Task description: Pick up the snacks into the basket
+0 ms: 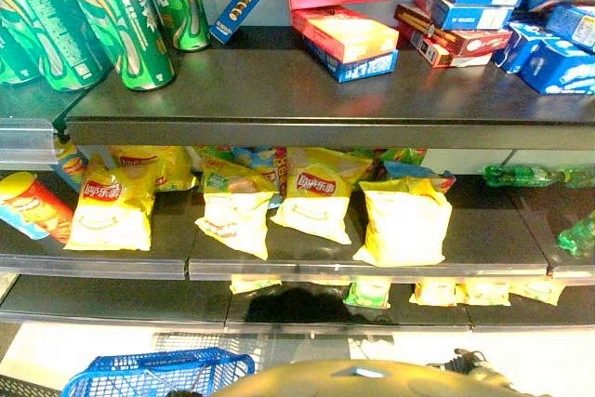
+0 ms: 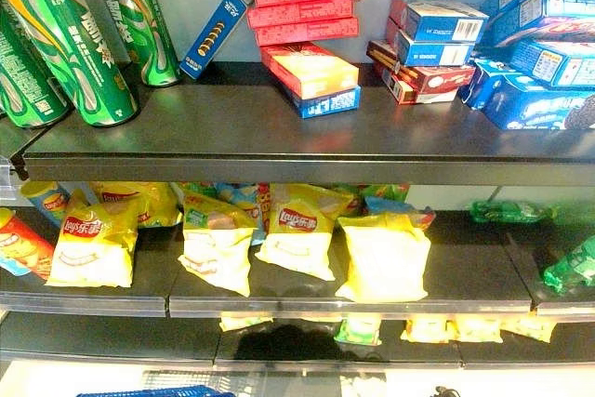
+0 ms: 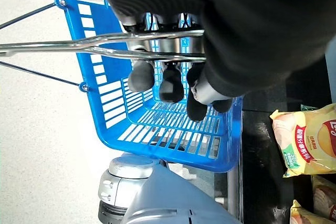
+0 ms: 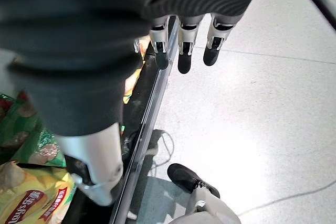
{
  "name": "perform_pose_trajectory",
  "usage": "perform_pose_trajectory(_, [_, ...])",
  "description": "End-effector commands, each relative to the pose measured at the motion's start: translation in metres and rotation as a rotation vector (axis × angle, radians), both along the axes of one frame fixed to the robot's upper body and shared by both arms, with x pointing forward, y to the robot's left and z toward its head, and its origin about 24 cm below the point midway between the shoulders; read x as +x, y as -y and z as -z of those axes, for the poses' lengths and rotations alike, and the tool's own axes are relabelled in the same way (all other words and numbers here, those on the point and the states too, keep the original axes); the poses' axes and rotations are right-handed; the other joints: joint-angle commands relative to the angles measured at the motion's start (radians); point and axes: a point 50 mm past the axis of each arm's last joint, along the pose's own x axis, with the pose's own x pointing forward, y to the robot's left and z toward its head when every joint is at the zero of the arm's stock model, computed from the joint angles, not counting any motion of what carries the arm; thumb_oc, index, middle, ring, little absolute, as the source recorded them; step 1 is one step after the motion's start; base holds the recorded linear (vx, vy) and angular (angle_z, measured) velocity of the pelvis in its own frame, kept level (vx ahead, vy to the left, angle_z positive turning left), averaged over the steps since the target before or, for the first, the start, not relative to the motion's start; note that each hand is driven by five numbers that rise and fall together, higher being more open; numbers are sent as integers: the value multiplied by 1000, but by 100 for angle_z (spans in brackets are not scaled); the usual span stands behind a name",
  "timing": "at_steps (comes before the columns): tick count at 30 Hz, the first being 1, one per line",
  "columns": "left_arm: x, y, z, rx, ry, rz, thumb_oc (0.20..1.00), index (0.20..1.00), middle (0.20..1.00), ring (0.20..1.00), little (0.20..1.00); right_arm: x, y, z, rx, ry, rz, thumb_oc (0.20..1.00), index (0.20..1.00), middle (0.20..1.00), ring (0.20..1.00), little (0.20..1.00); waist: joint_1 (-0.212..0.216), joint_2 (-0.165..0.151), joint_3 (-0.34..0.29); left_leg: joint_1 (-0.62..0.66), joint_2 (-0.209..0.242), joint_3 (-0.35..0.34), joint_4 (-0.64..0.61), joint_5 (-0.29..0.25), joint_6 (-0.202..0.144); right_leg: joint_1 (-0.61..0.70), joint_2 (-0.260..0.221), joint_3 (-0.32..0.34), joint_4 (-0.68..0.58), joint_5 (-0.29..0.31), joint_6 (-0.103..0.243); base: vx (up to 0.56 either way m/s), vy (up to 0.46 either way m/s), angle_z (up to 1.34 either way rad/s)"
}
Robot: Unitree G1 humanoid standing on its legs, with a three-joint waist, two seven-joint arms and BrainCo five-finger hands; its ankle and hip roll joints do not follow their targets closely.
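Our left hand [image 3: 173, 72] curls round the blue basket's [image 1: 158, 374] wire handle [image 3: 79, 48]; our right hand [image 4: 184, 40] hangs relaxed, holding nothing. We count four yellow chip bags [image 1: 321, 206] fronting the middle shelf [image 1: 483, 239].

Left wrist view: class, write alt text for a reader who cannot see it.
The left hand curls its fingers round the metal handles of a blue basket hanging over the floor, with yellow chip bags on a dark shelf beside it.

Cans [image 1: 112, 6] left of boxes [image 1: 349, 34] on top shelf [image 1: 279, 90]; chip bags [image 1: 316, 206] below.
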Motion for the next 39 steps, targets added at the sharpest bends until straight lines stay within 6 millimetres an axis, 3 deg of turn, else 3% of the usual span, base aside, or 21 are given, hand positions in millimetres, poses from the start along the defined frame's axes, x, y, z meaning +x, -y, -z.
perform_pose_trajectory(1, [22, 8, 1, -31, 23, 68, 200, 200, 200, 200, 200, 18, 3, -4, -17, 18, -13, 1000, 1000, 1000, 1000, 1000, 22, -22, 32, -53, -15, 28, 7, 11, 6, 29, -45, 79, 5, -76, 85, 0, 0, 0])
perform_pose_trajectory(11, [17, 7, 1, -26, 5, 60, 200, 200, 200, 200, 200, 15, 3, -3, -2, 44, 75, 1000, 1000, 1000, 1000, 1000, 20, -23, 33, -47, -14, 26, 7, 7, 7, 33, -45, 77, 5, -79, 85, 0, 0, 0])
perform_pose_trajectory(12, [16, 6, 1, -23, 3, 50, 200, 200, 200, 200, 200, 18, 4, -5, 1, 79, 119, 1000, 1000, 1000, 1000, 1000, 19, -23, 32, -46, -14, 26, 7, 6, 7, 34, -44, 79, 5, -80, 85, 0, 0, 0])
perform_pose_trajectory(13, [14, 4, 1, -12, 5, 28, 200, 200, 200, 200, 200, 36, 7, -12, 0, 209, 210, 1000, 1000, 1000, 1000, 1000, 15, -20, 33, -46, -13, 29, 7, 5, 8, 33, -43, 83, 5, -80, 86, 0, 0, 0])
perform_pose_trajectory(14, [14, 4, 1, -12, 5, 28, 200, 200, 200, 200, 200, 36, 7, -12, 0, 209, 211, 1000, 1000, 1000, 1000, 1000, 16, -20, 33, -46, -13, 30, 7, 5, 8, 33, -43, 83, 5, -80, 86, 0, 0, 0])
perform_pose_trajectory(15, [13, 3, 0, 5, 9, 15, 200, 200, 200, 200, 200, 70, 17, -34, -49, 442, 291, 1000, 1000, 1000, 1000, 1000, 8, -15, 36, -45, -13, 35, 7, 4, 9, 30, -42, 89, 5, -79, 88, 0, 0, 0])
perform_pose_trajectory(16, [13, 3, 0, 5, 8, 16, 200, 200, 200, 200, 200, 69, 17, -33, -50, 441, 292, 1000, 1000, 1000, 1000, 1000, 9, -15, 36, -44, -13, 35, 7, 4, 9, 31, -42, 90, 5, -80, 88, 0, 0, 0])
perform_pose_trajectory(18, [13, 5, 0, 23, 23, 3, 200, 200, 200, 200, 200, 86, 21, -52, -94, 601, 308, 1000, 1000, 1000, 1000, 1000, 2, -9, 39, -41, -13, 40, 7, 2, 10, 31, -43, 94, 5, -79, 90, 1, 16, -1])
perform_pose_trajectory(19, [13, 7, 1, 34, 26, -4, 200, 200, 200, 200, 200, 100, 26, -72, -132, 750, 343, 1000, 1000, 1000, 1000, 1000, -4, -5, 40, -38, -13, 43, 7, -1, 11, 31, -43, 96, 5, -80, 90, 0, 0, 0])
perform_pose_trajectory(23, [14, 10, 1, 42, 34, -9, 200, 200, 200, 200, 200, 111, 28, -95, -169, 904, 388, 1000, 1000, 1000, 1000, 1000, -8, -1, 36, -33, -14, 49, 7, -5, 12, 33, -44, 98, 5, -80, 92, 0, 0, 0])
perform_pose_trajectory(25, [19, 12, 1, 50, 52, -9, 200, 200, 200, 200, 200, 127, 28, -124, -202, 1083, 411, 1000, 1000, 1000, 1000, 1000, -11, 1, 36, -32, -13, 54, 7, -6, 12, 33, -46, 102, 5, -80, 92, 0, 0, 0])
perform_pose_trajectory(26, [19, 12, 1, 50, 51, -8, 200, 200, 200, 200, 200, 126, 28, -124, -202, 1083, 411, 1000, 1000, 1000, 1000, 1000, -11, 1, 36, -32, -13, 54, 7, -6, 12, 33, -46, 102, 5, -80, 92, 0, 0, 0])
perform_pose_trajectory(30, [28, 16, 0, 58, 89, 0, 200, 200, 200, 200, 200, 143, 23, -166, -254, 1299, 362, 1000, 1000, 1000, 1000, 1000, -13, 1, 36, -32, -13, 56, 7, -7, 13, 35, -48, 103, 5, -80, 93, 0, 0, 0])
perform_pose_trajectory(34, [45, 15, -4, 61, 171, -3, 200, 200, 200, 200, 200, 151, 18, -184, -271, 1375, 293, 1000, 1000, 1000, 1000, 1000, -8, 0, 37, -33, -14, 56, 7, -8, 13, 32, -51, 103, 5, -79, 93, 0, 0, 0])
perform_pose_trajectory(39, [71, 9, -15, 76, 295, 30, 200, 200, 200, 200, 200, 161, 11, -177, -192, 1328, 245, 1000, 1000, 1000, 1000, 1000, 0, -5, 43, -35, -16, 53, 7, -5, 14, 31, -52, 101, 5, -75, 94, 0, 0, 0])
